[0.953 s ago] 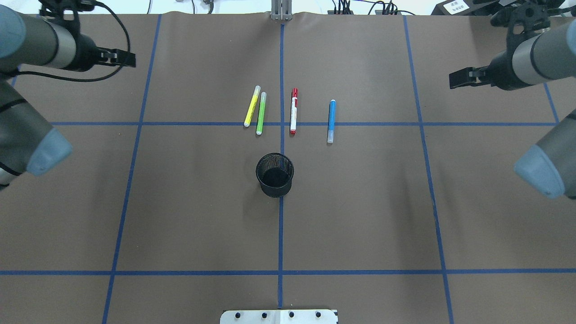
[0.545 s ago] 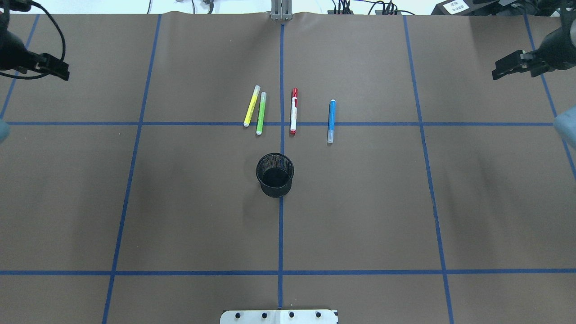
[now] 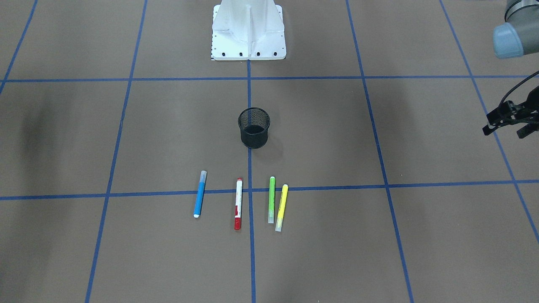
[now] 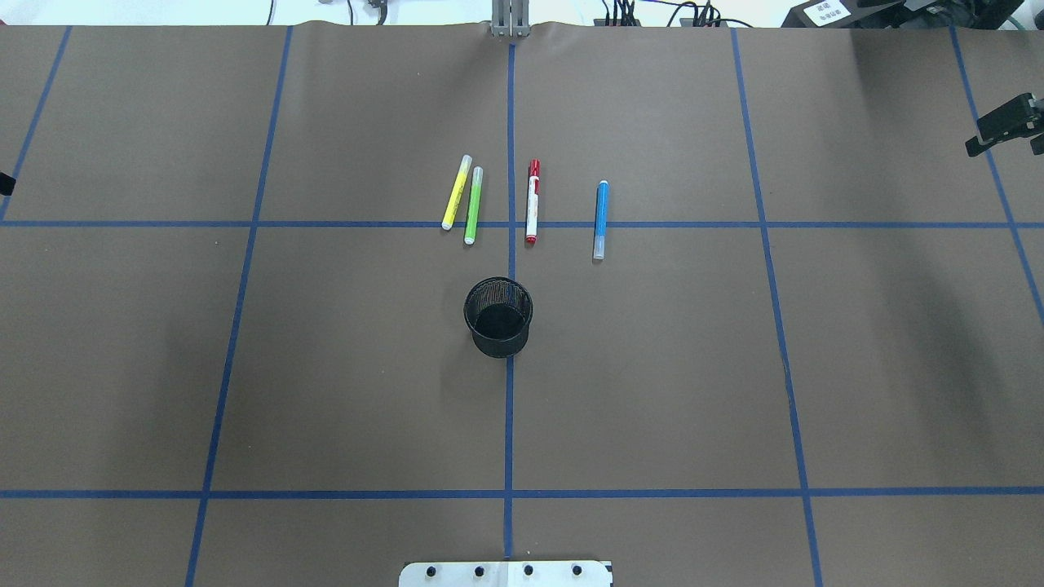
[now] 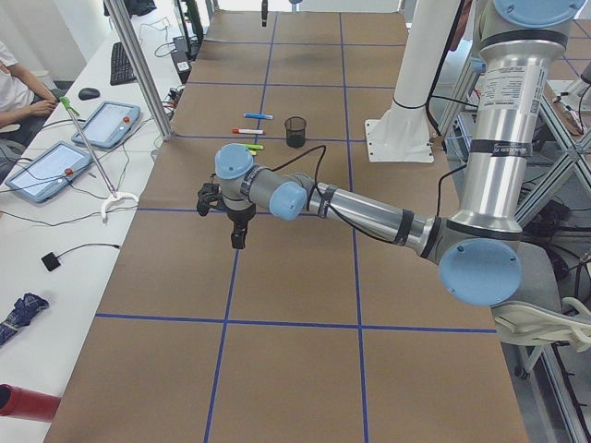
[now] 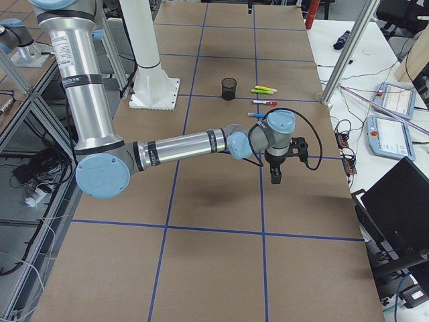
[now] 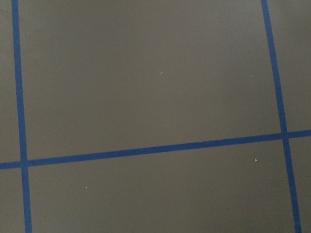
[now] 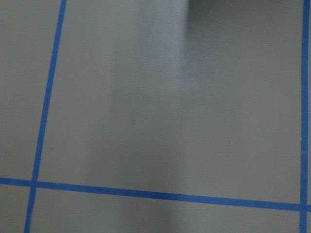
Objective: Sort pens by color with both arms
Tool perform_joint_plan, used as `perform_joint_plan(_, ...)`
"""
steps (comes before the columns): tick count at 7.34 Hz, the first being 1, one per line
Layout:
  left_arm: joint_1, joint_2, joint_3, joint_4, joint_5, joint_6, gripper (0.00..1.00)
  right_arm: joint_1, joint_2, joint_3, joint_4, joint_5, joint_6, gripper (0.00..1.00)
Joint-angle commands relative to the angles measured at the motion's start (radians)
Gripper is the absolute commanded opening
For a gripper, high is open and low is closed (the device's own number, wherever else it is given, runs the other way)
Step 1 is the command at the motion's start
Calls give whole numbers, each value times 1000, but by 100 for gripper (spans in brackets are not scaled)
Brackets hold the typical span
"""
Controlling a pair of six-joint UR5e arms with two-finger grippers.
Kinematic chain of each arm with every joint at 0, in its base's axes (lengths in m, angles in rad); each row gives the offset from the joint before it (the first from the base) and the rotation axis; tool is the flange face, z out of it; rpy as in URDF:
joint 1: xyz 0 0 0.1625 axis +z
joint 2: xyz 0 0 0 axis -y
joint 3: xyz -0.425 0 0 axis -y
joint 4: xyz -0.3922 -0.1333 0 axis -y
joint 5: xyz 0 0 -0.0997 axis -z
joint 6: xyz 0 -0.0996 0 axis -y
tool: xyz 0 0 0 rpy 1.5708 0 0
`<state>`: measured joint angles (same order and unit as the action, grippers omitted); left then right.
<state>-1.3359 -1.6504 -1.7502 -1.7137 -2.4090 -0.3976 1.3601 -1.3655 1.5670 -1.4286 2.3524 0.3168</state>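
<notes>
4 pens, yellow, green, red and blue, lie on the counter between left jaws and right jaws, well apart from both; both jaws wide open, nothing visibly held, cup penless, so sorting looks either unstarted or finished.

You are looking at a robotics lab, a test cell rather than any home or office; the brown table is ruled into squares with blue tape lines; a white metal pedestal is bolted down at its edge, and aluminium frame posts stand around it; beside it runs a white bench carrying teach pendant tablets, a keyboard and loose cables; on the far side you can see a laptop.
</notes>
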Motion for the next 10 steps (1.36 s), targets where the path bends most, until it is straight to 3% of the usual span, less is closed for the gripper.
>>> perform_joint_plan(1,-22,14,6,0,-4,6,100,27,3,-5,-79,24,-102,99)
perform_joint_plan(4,-20,23,11,3,46,2,100,27,-4,-1,-72,24,-105,99)
perform_joint_plan(10,-35,24,43,42,47,-9,100,45,-26,1,-70,19,-88,99)
